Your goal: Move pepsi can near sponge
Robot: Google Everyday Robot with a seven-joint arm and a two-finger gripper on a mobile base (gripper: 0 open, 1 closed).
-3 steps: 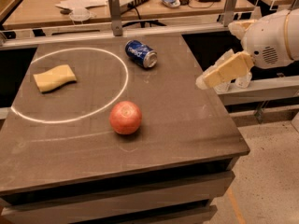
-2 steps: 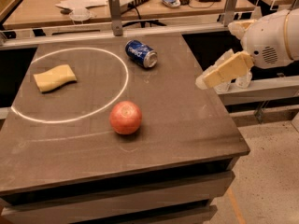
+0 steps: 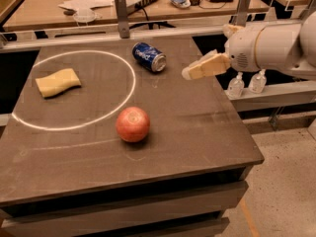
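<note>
The pepsi can [image 3: 149, 57], dark blue with a silver end, lies on its side at the far middle of the dark table [image 3: 197, 127], just outside a white ring [image 3: 129, 98] drawn on the top. The pale yellow sponge [image 3: 58, 82] lies flat inside the ring at the left. My gripper [image 3: 190, 73] hangs above the table's right part, to the right of the can and a little nearer, apart from it. It holds nothing.
A red apple [image 3: 133, 124] sits near the table's middle, at the ring's near right edge. A metal rail [image 3: 121, 14] runs behind the table, with a cluttered desk [image 3: 89, 4] beyond. Small bottles [image 3: 247, 83] stand on a shelf at the right.
My gripper has moved left, toward the can. The can, sponge and apple have not moved.
</note>
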